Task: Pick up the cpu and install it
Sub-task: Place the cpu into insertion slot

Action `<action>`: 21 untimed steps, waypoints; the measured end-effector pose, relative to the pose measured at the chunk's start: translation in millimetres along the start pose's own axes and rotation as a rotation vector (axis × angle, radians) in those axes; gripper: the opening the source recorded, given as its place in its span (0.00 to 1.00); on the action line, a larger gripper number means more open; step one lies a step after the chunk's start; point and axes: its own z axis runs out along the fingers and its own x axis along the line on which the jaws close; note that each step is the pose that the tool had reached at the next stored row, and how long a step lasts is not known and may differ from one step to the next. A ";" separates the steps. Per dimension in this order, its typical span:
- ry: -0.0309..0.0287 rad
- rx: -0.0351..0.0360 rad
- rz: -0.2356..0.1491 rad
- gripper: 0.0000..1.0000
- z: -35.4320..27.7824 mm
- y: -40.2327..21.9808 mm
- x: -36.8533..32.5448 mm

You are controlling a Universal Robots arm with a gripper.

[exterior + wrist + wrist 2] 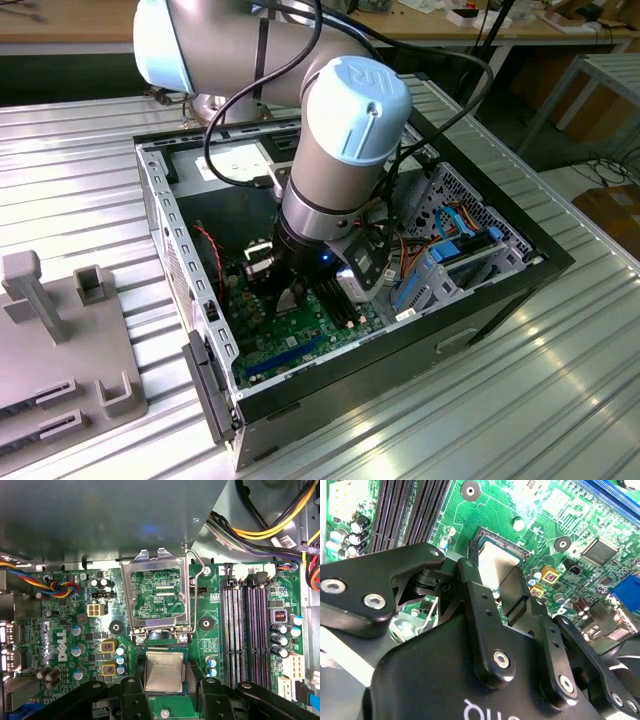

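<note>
**I am setting the cpu into its socket**

I am reaching over the ribbed surface [560, 400] into the big open computer case [480, 300] and hanging low over the green board [300, 335]. The metal lid [150, 560] is standing open. My gripper [496, 577] is sitting right around the cpu [164, 670], which is lying flat in the socket [186, 676] just beside that lid. I cannot tell if I am squeezing it or letting go. I think the picking up is done and the chip looks in place, but the lid is not shut yet.
</note>
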 end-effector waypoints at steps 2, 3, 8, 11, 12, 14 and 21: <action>0.0009 0.0003 -0.016 0.43 0.1 0.1 0.0; 0.0016 0.0006 -0.029 0.43 0.1 0.1 0.0; 0.0022 0.0102 -0.042 0.43 0.2 0.1 -0.4; 0.0021 0.0233 -0.044 0.43 0.1 0.1 -0.7; 0.0023 0.0243 -0.045 0.43 0.1 0.1 -0.7; 0.0024 0.0254 -0.048 0.43 0.0 0.2 -0.7; 0.0022 0.0247 -0.050 0.43 -0.3 0.5 -0.7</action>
